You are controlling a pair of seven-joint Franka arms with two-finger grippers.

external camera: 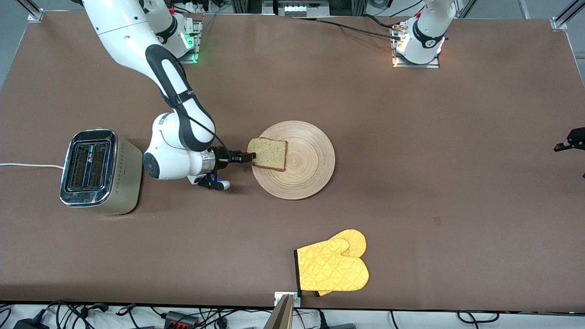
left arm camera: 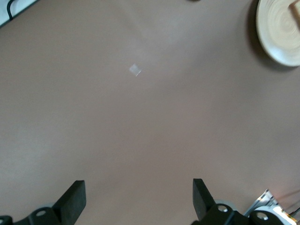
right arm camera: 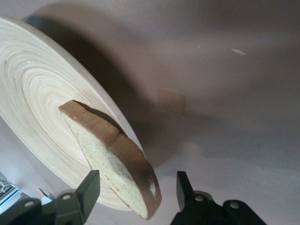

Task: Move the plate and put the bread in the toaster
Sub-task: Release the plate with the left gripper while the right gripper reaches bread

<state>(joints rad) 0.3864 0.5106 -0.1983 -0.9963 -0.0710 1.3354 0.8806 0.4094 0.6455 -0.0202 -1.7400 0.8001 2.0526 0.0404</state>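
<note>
- My right gripper is low at the plate's 9 o'clock rim in the front view, reaching in sideways from the toaster's end of the table.
- Its fingers are spread, one on each side of the bread; the right wrist view shows a gap between each finger and the bread, so I am not clamping it.
- The bread is on the plate at its 9 o'clock side, tilted, with its crust edge sticking out past the rim toward my right gripper.
- The plate sits near the table's middle.
- The toaster stands at 9 o'clock from the plate, well apart, slots up, with its cord running off the table's edge.
- A yellow mitt lies at 5 o'clock from the plate, near the front camera's edge.
- My left arm is moving: my left gripper hangs at 3 o'clock from the plate, over bare table, its fingers wide apart and holding nothing.
</note>
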